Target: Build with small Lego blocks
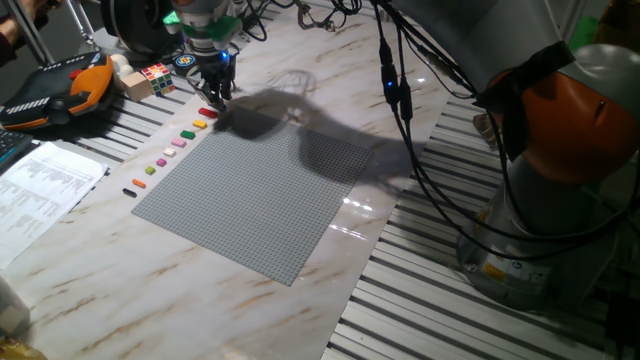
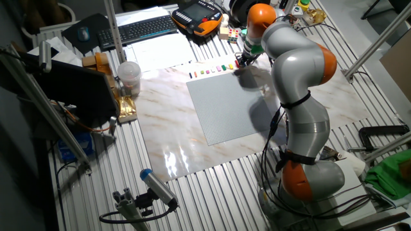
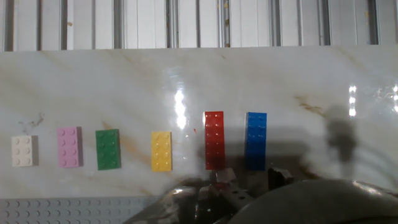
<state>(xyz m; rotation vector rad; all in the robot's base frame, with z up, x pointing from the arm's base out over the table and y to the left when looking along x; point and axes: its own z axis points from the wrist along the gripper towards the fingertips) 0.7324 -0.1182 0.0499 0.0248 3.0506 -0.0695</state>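
A row of small Lego blocks lies on the marble table just beyond the grey baseplate (image 1: 260, 195). The hand view shows white (image 3: 22, 151), pink (image 3: 69, 147), green (image 3: 107, 149), yellow (image 3: 161, 151), red (image 3: 214, 140) and blue (image 3: 255, 141) blocks. My gripper (image 1: 215, 92) hangs low over the red and blue end of the row (image 1: 207, 112). In the hand view the gripper (image 3: 249, 180) is part shut and empty, and its fingertips (image 3: 219, 180) stand at the near ends of the red and blue blocks. More blocks run down to a black one (image 1: 129, 192).
A multicoloured puzzle cube (image 1: 155, 75) and an orange teach pendant (image 1: 60, 90) lie behind the row. Printed paper (image 1: 40, 185) lies to the left. Cables (image 1: 400, 100) hang over the table. A keyboard (image 2: 138, 29) and a cup (image 2: 128, 76) stand further off.
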